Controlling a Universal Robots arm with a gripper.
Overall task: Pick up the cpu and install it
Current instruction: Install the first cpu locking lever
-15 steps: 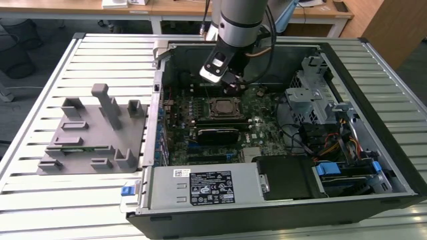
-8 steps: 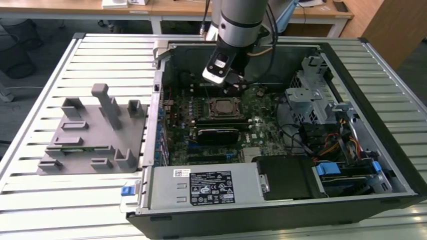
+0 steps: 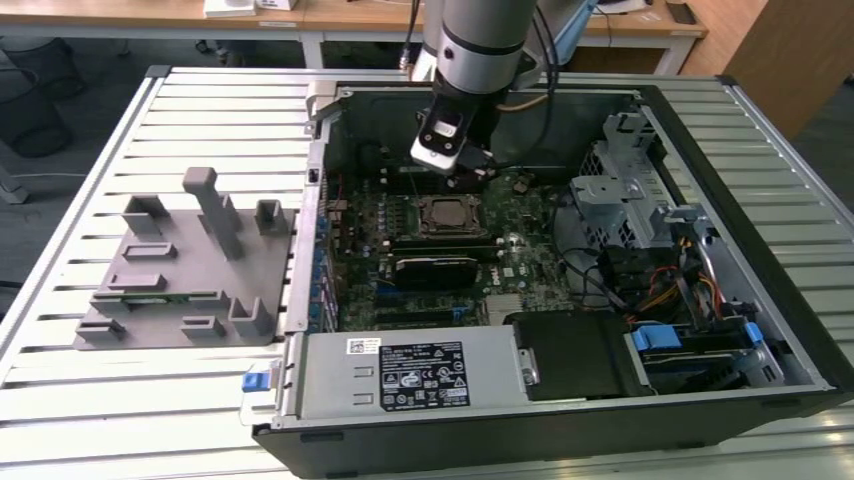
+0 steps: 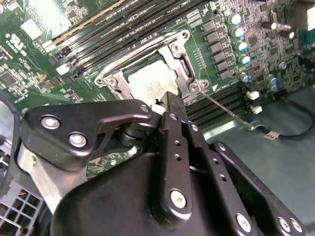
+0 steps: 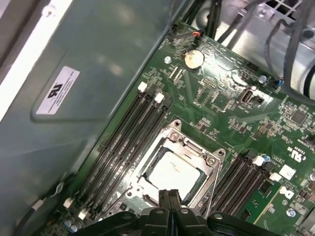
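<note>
- Black pincer [image 4: 167,105] of mine fills the foreground in both wrist views, fingers [image 5: 170,201] pressed together, gripping nothing.
- Cpu [image 5: 173,170] sits flat inside the socket frame [image 5: 209,160] on the green board [image 5: 275,142], just below my fingertips.
- Exterior view: my arm [image 3: 478,40] hangs inside the open computer case [image 3: 787,330]; grey fixture [image 3: 187,265] lies well apart, toward that view's left.

I see the cpu [image 5: 173,171] lying flat in the socket, silvery-white top up, metal frame around it; it looks fully seated, though I can't confirm.
</note>
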